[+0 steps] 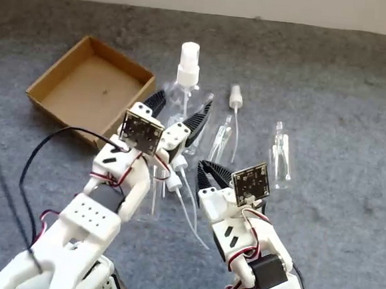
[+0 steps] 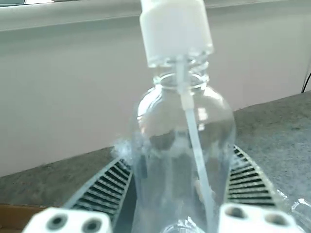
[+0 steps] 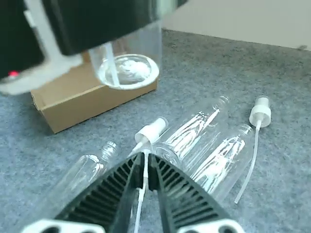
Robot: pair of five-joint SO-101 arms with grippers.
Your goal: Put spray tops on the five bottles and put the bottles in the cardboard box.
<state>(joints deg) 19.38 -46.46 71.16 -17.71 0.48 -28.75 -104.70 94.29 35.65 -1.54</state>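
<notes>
You needed the clear round bottle (image 2: 180, 141) upright in your clenched left fingers (image 2: 104, 187); right fingers (image 3: 121, 189) pinched nothing.

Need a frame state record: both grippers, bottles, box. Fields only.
left gripper: shut on upright clear plastic bottle, held in the air near the brown cardboard box; its white spray top looks not fully seated
right gripper: shut on nothing
box: no bottles inside
lying: four topless clear bottles flat on grey table
</notes>
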